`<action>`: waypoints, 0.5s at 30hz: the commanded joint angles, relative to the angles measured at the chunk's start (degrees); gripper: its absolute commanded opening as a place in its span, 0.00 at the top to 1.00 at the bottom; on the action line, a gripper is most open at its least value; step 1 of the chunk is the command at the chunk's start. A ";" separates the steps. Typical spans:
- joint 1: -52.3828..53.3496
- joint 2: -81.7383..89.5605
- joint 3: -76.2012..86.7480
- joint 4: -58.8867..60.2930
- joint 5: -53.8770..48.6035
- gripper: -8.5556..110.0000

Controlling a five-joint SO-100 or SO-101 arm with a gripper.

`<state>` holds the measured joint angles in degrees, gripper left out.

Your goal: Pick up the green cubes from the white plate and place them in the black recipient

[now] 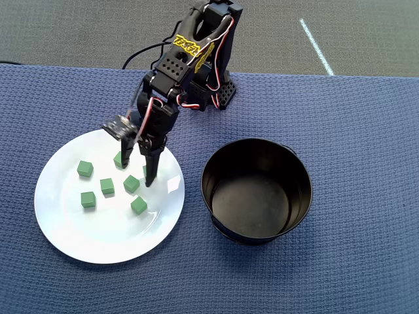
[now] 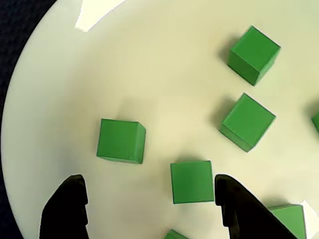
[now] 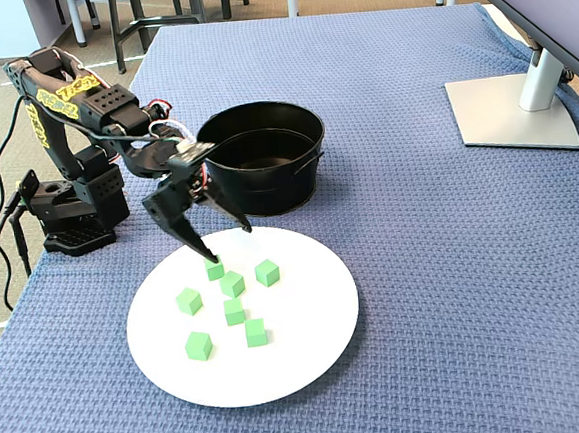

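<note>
Several green cubes lie loose on the white plate point(image 1: 98, 235) point(image 3: 300, 346), among them one point(image 1: 88, 199) near the left in the overhead view. My gripper point(image 1: 137, 174) point(image 3: 230, 243) hangs open just above the plate's pot-side part, fingers pointing down. In the wrist view my gripper point(image 2: 149, 186) straddles one green cube point(image 2: 192, 181), which lies close to the right fingertip point(image 2: 224, 191) without touching it. Another cube point(image 2: 121, 141) sits just ahead of the gap, on the plate point(image 2: 149, 74). The black recipient point(image 1: 249, 206) point(image 3: 262, 158) stands right of the plate in the overhead view and holds nothing I can see.
A blue woven cloth point(image 1: 353, 131) covers the table. The arm's base point(image 3: 68, 209) sits at the table's edge with cables trailing off. A grey monitor foot point(image 3: 512, 109) stands far right in the fixed view.
</note>
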<state>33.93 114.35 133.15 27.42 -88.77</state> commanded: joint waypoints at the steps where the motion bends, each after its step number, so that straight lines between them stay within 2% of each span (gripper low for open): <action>1: 0.70 0.79 0.09 -2.99 -6.33 0.70; 7: 0.26 1.85 2.37 2.37 -3.69 0.71; 15: -1.67 2.55 -3.43 15.91 17.75 0.70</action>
<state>32.96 114.96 135.44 37.18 -78.75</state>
